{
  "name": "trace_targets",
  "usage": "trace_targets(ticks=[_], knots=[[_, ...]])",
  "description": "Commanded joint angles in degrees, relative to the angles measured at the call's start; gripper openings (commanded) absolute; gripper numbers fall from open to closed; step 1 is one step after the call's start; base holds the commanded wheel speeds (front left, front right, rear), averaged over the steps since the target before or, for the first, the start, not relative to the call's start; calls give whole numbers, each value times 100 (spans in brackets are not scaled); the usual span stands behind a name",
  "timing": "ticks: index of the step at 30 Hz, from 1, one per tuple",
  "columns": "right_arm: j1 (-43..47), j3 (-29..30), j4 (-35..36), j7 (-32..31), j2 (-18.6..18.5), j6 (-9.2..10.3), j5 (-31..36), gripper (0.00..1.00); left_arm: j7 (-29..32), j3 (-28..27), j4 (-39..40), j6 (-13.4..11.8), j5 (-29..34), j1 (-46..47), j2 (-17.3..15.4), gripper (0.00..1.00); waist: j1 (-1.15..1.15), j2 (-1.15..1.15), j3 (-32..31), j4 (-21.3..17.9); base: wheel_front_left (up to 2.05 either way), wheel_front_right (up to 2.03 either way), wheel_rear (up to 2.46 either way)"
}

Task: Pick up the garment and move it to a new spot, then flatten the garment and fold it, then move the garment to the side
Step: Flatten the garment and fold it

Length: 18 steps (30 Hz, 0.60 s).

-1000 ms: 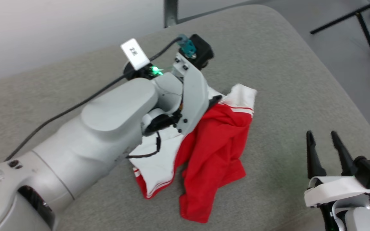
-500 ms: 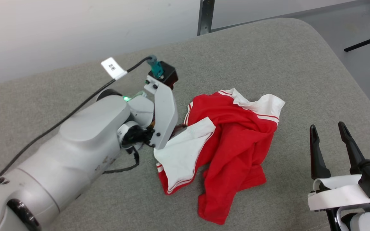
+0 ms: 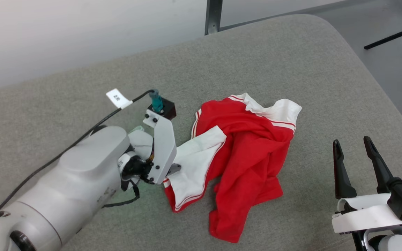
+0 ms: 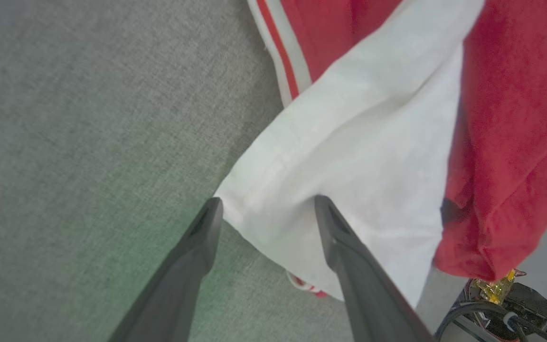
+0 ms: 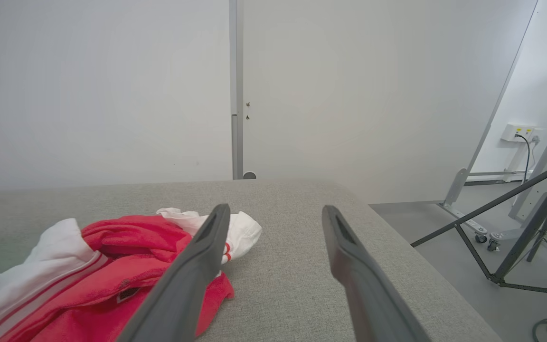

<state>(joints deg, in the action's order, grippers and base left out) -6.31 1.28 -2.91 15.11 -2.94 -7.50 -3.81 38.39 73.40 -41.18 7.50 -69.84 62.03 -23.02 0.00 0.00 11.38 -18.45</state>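
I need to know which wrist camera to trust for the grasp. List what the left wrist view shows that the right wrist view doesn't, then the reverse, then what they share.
Left wrist view, not the right: how the left gripper stands, jaws open, with a corner of the white sleeve of the garment seen between them.
Right wrist view, not the left: the right gripper, jaws open over bare surface, plus the wall post, tripod and wall socket.
Both: the crumpled garment lying on the grey padded surface.
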Motion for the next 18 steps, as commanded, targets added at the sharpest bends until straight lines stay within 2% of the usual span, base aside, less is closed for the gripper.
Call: trace_targets(ticks=[1,3,4,5,6,7,8,12,18], knots=[[11,-19,29,6,9,2,-70,100,31,-2,-53,-2,41,-80,17,100,0,0,41,-36,0,0,0],[-8,-18,31,6,9,2,-97,100,84,1,-189,-7,24,-153,39,100,0,0,72,-58,0,0,0],[-19,-12,35,6,9,2,-101,100,108,5,-257,-6,24,-179,57,95,0,0,88,-66,0,0,0],[-29,-2,35,5,9,2,-110,100,133,0,-330,-10,-31,-225,78,79,0,0,103,-70,0,0,0],[-39,3,32,6,9,2,-118,100,144,1,-391,-13,-51,-255,98,38,0,0,115,-73,0,0,0],[-48,7,29,6,10,2,-128,100,129,5,-432,-12,-42,-256,122,15,0,0,127,-73,0,0,0],[-54,13,32,6,9,2,-138,100,121,1,-469,-11,-64,-258,147,0,0,0,136,-70,0,0,0],[-44,65,36,6,9,2,-131,100,147,-82,-495,-6,-210,-189,220,0,0,0,121,0,0,0,0],[52,122,-6,5,10,2,-9,100,88,-132,-404,-4,-143,114,38,0,0,0,-27,255,0,0,0]])
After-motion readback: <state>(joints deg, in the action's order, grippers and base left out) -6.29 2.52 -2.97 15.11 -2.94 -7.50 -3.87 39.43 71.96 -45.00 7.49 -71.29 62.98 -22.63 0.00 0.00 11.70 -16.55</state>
